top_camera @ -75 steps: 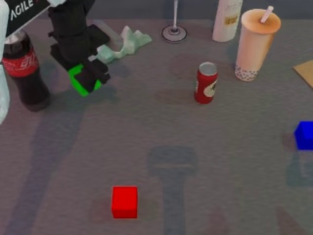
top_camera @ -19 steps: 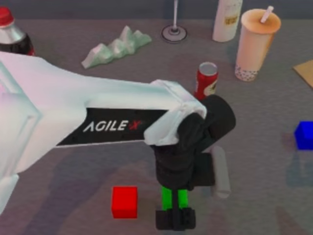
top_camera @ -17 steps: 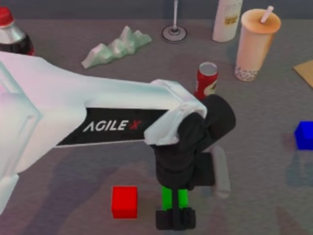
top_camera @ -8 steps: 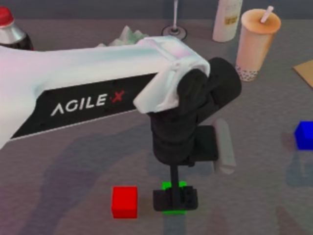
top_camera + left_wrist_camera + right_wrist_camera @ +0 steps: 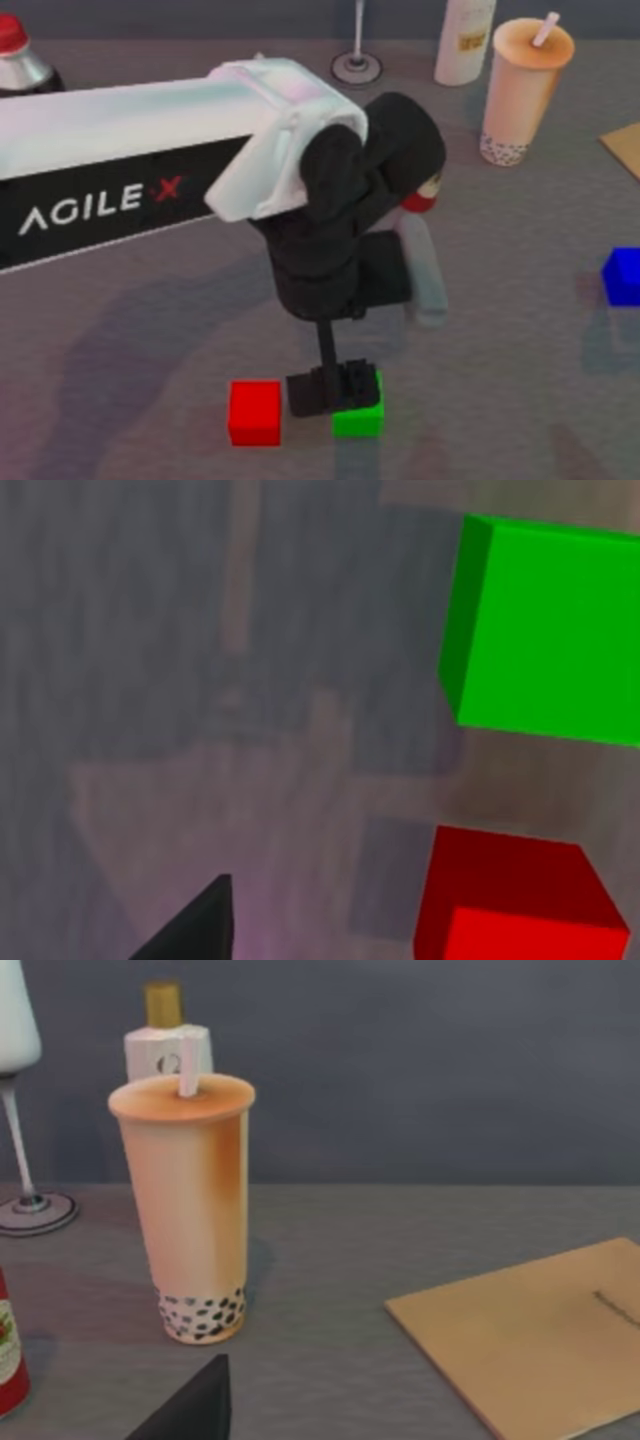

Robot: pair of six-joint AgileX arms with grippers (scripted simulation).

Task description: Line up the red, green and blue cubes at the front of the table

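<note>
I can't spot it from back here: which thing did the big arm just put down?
Start at the white arm reaching across the grey table from the left, and follow it down to its black hand. Below sits the green cube, beside a red cube; it is the only green block.

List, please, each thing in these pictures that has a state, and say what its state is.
green cube: resting on the table, beside the red cube, not gripped
red cube: resting on the table, untouched
blue cube: apart, near the table's right edge
left gripper: open, over the green cube's left part
bubble tea cup: upright, straw in the lid
cola bottle: upright, capped
</note>
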